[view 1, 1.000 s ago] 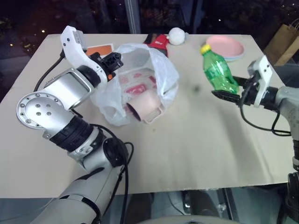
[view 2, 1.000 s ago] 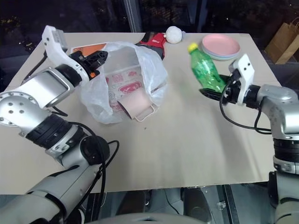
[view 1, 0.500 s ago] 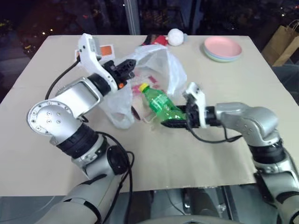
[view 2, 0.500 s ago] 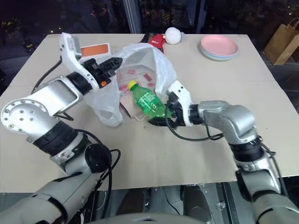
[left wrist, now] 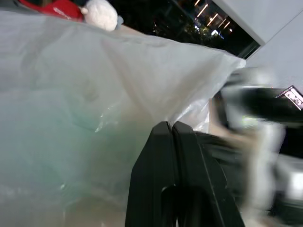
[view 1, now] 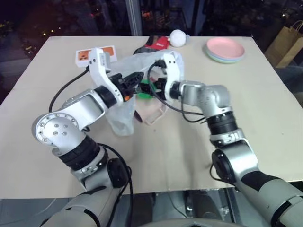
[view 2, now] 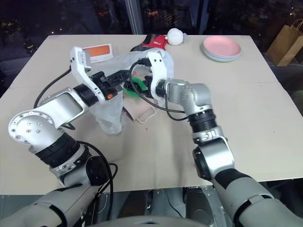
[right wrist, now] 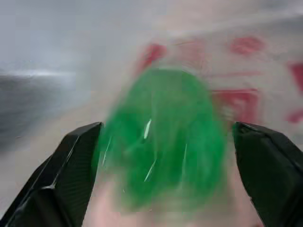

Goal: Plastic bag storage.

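The counter (view 1: 265,118) carries the whole job, and the plastic bag (view 1: 124,120) sits toward its far left-centre, slumped but with its mouth lifted and facing the right arm. A pink cup (view 1: 150,112) lies on its side at the bag's lower edge, and a pink plate (view 1: 226,48), a red item (view 1: 158,42) with a white ball (view 1: 178,37), and an orange card (view 1: 83,55) are scattered along the far side, well clear of the work.

The left claw (left wrist: 173,137) is pinched flat together on the bag's rim, holding the opening up. The right claw (view 2: 137,85) has reached into that opening with the green bottle (right wrist: 163,137); its fingers (right wrist: 71,165) stand wide apart on either side of the bottle, so the bottle looks released or close to it (whether the pads touch it I cannot tell).

To finish this step well, the left arm should keep the rim high and taut until the bottle has settled on the bag's floor. The right arm should back out along the line it points, fingers wide, so as not to snag the thin film or drag the bottle back out.
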Available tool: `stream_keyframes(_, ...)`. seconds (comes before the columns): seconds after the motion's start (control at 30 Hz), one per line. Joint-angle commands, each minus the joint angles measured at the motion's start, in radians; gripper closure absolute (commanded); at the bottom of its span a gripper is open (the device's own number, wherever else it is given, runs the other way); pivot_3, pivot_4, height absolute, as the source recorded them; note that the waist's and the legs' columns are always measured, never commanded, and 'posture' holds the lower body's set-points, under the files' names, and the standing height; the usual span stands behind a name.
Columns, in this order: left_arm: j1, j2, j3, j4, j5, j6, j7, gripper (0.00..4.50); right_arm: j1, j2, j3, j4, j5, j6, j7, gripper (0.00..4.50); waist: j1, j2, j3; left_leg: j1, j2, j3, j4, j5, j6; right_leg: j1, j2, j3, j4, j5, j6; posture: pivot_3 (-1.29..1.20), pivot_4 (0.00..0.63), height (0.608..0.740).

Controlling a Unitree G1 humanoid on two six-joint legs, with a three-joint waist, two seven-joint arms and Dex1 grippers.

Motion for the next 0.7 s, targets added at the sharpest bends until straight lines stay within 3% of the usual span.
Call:
stream_keyframes(0.03, 0.015, 0.016, -0.020, 0.005, 0.006, -0.057, -0.012, 4.50, -0.016, 0.024, -0.061, 0.090, -0.024, -0.154, -0.033, 0.03, -0.003, 0.000, 0.000, -0.001, 0.000, 0.000, 0.000, 0.000, 0.000, -0.001, 0.000, 0.000, 0.000, 0.000, 0.000, 0.00, 0.150, 0.740)
stream_keyframes(0.17, 0.028, 0.028, -0.016, 0.011, 0.005, -0.079, -0.009, 4.50, 0.052, -0.024, 0.038, -0.075, -0.055, -0.133, 0.113, 0.03, -0.006, 0.000, 0.000, -0.001, 0.000, 0.000, 0.000, 0.002, -0.003, -0.001, 0.000, 0.000, 0.001, 0.000, 0.000, 0.00, 0.150, 0.740)
stream_keyframes(0.3, 0.037, 0.061, -0.012, 0.026, 0.011, -0.108, -0.009, 4.50, 0.190, -0.273, 0.231, -0.506, -0.019, 0.002, 0.419, 0.03, 0.001, 0.000, 0.000, -0.001, 0.000, 0.000, 0.000, 0.001, -0.002, -0.001, 0.000, 0.000, 0.000, 0.000, 0.000, 0.00, 0.150, 0.740)
stream_keyframes(0.47, 0.047, 0.073, -0.034, 0.042, 0.002, -0.143, -0.008, 4.50, 0.310, -0.561, 0.162, -0.905, 0.149, 0.213, 0.557, 0.03, 0.000, 0.000, 0.000, -0.001, 0.000, -0.001, -0.001, 0.000, 0.000, -0.001, 0.000, -0.001, -0.001, 0.000, 0.000, 0.00, 0.150, 0.740)
stream_keyframes(0.53, 0.050, 0.073, -0.040, 0.047, -0.002, -0.153, -0.008, 4.50, 0.340, -0.639, 0.112, -0.970, 0.170, 0.265, 0.543, 0.03, 0.001, 0.000, 0.000, -0.001, 0.000, -0.001, -0.001, 0.000, 0.000, -0.001, 0.000, -0.001, 0.000, 0.000, 0.000, 0.00, 0.150, 0.740)
stream_keyframes(0.7, 0.072, 0.082, -0.059, 0.056, -0.007, -0.165, -0.016, 4.50, 0.371, -0.562, 0.092, -0.891, 0.060, 0.243, 0.327, 0.03, -0.016, 0.000, 0.000, 0.002, 0.000, -0.001, 0.000, 0.000, 0.001, 0.000, 0.001, 0.001, 0.003, 0.000, 0.000, 0.00, 0.150, 0.740)
